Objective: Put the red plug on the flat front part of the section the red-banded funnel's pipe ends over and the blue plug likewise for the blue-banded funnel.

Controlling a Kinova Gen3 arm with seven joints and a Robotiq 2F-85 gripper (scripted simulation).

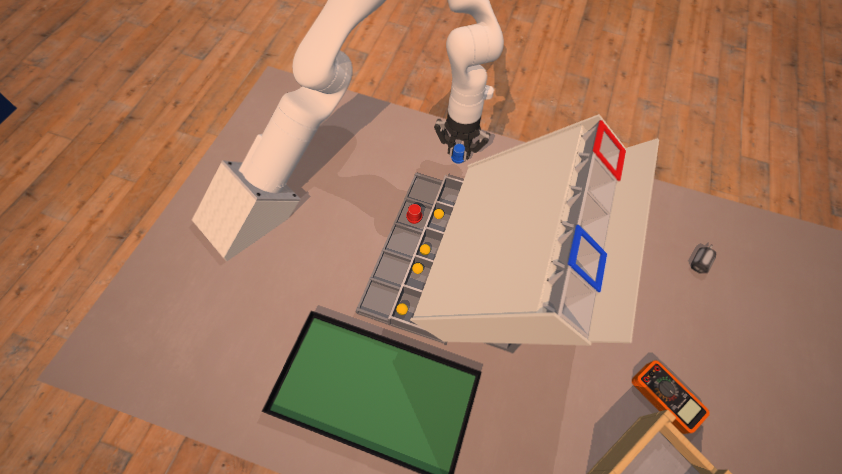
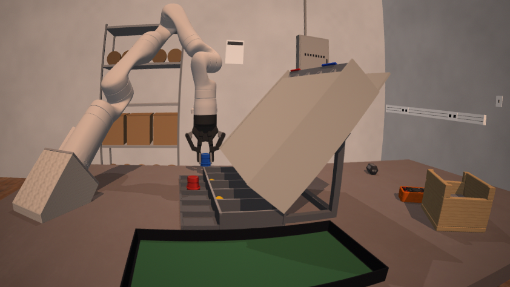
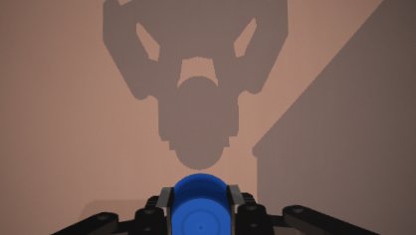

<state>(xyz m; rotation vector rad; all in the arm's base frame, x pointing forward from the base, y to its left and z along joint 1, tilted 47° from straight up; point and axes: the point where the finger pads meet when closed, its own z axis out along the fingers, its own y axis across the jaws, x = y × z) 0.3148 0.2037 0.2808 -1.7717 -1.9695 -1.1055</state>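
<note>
Saw a wide brown tabletop [image 1: 164, 306] [image 2: 89, 249] beneath a white seven-joint arm [image 1: 282, 135] [image 2: 91, 121] and a large beige slanted cover [image 1: 500, 235] [image 2: 292, 117]. Found a black-rimmed green tray [image 1: 377, 382] [image 2: 228, 263] near a grey sectioned rack [image 1: 380, 294] [image 2: 199, 207], partly under the cover. Noticed a blue square band [image 1: 574, 244] [image 2: 329, 64] and a red square band [image 1: 622, 164] [image 2: 295, 69] along the cover's top. With the black two-finger gripper [image 1: 458, 154] [image 2: 205, 158] [image 3: 200, 202], pinched the round blue plug [image 1: 459, 153] [image 2: 205, 159] [image 3: 200, 219] above the tabletop, beyond the rack's far end. Had the round red plug [image 1: 414, 213] [image 2: 192, 182] upright in the second front section from there, and small orange marbles [image 1: 424, 249] [image 2: 218, 198] in the sections behind
</note>
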